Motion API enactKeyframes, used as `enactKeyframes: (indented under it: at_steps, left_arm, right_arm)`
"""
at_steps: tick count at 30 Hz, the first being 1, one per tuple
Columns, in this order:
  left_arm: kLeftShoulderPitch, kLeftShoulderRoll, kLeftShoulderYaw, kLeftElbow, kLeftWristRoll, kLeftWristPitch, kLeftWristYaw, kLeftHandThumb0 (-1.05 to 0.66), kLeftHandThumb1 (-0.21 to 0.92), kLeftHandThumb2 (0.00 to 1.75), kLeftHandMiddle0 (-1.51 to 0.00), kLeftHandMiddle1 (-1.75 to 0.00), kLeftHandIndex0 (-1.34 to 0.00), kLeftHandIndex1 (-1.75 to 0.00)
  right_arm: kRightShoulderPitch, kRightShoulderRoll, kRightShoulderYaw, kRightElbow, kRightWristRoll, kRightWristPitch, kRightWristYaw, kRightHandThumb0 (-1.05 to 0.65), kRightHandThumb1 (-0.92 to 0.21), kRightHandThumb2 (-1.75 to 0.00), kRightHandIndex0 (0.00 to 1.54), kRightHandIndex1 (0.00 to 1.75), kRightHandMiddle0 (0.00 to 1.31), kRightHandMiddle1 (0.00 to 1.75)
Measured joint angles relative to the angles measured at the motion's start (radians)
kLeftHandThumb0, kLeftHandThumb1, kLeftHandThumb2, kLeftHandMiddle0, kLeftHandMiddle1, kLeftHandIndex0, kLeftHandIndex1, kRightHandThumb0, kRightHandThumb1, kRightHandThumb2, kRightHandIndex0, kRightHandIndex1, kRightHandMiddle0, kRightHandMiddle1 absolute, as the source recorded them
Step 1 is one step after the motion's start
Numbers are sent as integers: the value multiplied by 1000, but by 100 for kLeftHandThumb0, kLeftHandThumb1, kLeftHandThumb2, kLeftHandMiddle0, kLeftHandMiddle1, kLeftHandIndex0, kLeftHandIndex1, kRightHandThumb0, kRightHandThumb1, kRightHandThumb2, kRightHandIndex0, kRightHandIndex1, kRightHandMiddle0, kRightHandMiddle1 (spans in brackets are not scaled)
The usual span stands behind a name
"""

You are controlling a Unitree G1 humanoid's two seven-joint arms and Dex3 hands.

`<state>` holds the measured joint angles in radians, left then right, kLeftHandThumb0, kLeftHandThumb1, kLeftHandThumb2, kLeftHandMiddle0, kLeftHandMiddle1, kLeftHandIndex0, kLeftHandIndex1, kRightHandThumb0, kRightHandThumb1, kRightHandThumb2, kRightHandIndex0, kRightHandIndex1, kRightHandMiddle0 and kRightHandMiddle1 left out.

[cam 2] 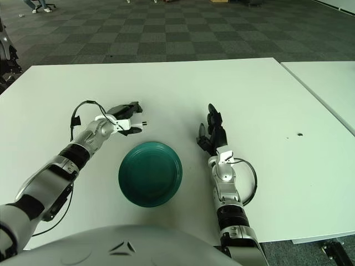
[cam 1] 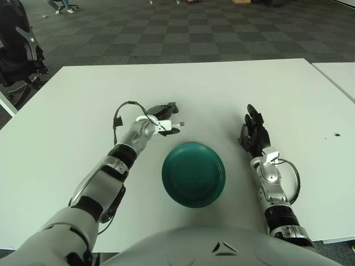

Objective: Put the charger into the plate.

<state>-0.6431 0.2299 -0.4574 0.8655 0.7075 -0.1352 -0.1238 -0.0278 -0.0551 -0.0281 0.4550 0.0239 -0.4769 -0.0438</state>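
The dark green plate (cam 1: 193,174) sits on the white table in front of me, and nothing lies in it. My left hand (cam 1: 173,118) is just beyond the plate's far left rim, fingers open around the small white charger (cam 1: 164,126). The charger's prongs point right, and it lies on the table. My right hand (cam 1: 254,130) shows to the right of the plate with its fingers extended, holding nothing.
The white table (cam 1: 83,105) stretches wide on all sides of the plate. A second white table (cam 1: 339,75) stands at the far right across a narrow gap. A dark chair (cam 1: 16,50) stands off the table's far left corner.
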Motion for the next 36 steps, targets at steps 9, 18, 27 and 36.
enactKeyframes:
  at_steps: [9,18,27,36]
  left_arm:
    - [-106,11,-49,92,8,-34,-122,-105,92,71,-21,-19,0,-95]
    - [-208,4,-121,233,24,-85,-150,-105,92,75,-4,-80,0,-101]
    - [-233,2,-208,310,89,-89,-14,-105,92,74,0,-75,-3,-122]
    - [-232,-7,-281,365,145,-43,157,-103,92,65,0,-130,-10,-159]
  right_arm:
    - [-3,1,-2,6,0,-1,1,-85,-92,-76,6,0,0,27]
    - [-3,3,-1,8,0,-4,0,-82,-92,-79,8,1,0,27]
    - [-5,4,2,8,0,-7,0,-81,-92,-81,10,1,0,29]
    - [-6,4,1,10,0,-5,0,-82,-92,-82,12,2,0,33]
